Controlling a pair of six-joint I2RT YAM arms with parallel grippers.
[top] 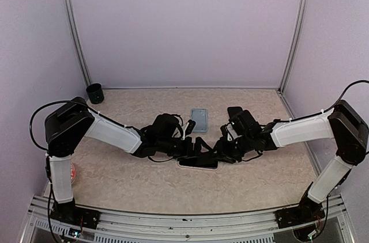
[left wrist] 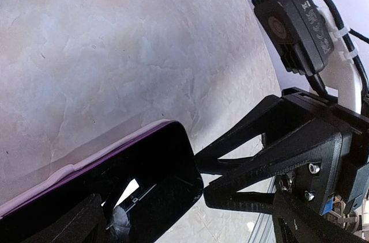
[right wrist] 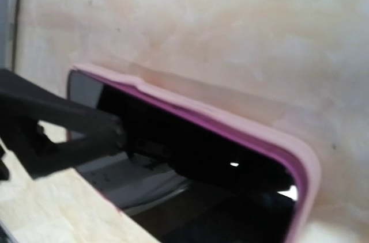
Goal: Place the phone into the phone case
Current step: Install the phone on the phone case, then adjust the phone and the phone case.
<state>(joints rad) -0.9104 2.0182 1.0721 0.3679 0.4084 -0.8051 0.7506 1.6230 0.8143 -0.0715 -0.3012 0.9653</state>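
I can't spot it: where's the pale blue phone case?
In the top view, the phone case lies at mid-table, just beyond the dark phone, well right of the black cup.

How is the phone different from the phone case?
The phone is dark with a pink edge; the phone case is pale blue. The phone lies sideways; the phone case points away. The phone is in front; the phone case sits farther back. Both are thin rectangles with rounded corners.
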